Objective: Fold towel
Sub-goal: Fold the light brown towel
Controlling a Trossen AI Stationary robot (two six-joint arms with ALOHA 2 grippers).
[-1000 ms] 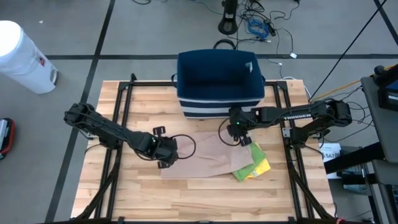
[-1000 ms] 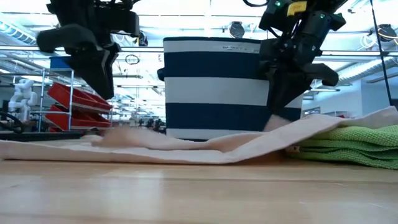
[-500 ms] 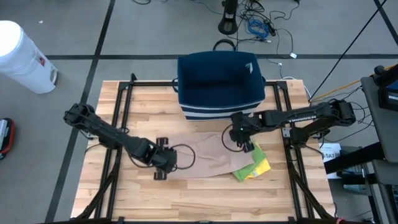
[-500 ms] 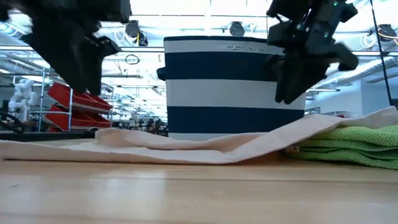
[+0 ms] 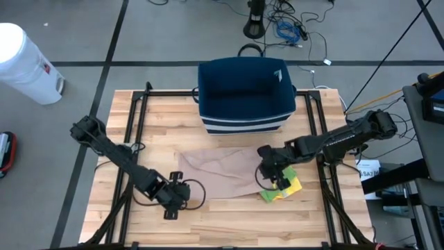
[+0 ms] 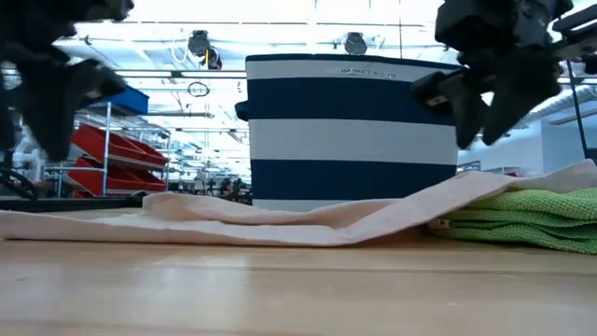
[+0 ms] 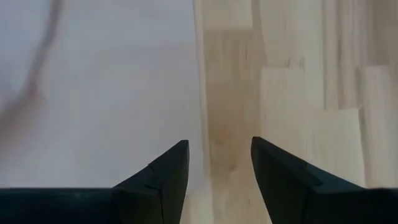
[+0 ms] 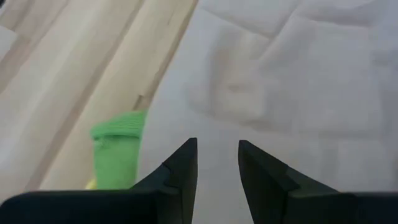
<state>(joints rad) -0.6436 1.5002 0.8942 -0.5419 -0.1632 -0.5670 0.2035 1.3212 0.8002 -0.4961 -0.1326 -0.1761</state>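
Wooden slatted table [image 5: 229, 215] with a black metal frame [image 5: 139, 97] along its edges. A navy basket with white stripes [image 5: 243, 94] stands at the far middle of the table, upright, handle showing behind it. A folded green cloth [image 6: 522, 219] on a yellow one [image 5: 291, 189] lies at the near right. White cylindrical bin [image 5: 24, 62] on the floor, well apart at far left. Tangled cables [image 5: 291, 28] and a black stand base [image 5: 255, 24] on the floor beyond. Red bins on shelving [image 6: 117, 149] in the room behind

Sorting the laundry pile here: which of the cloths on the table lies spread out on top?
The beige towel, lying spread out, its right edge draped over the folded green towel and the yellow cloth beneath.
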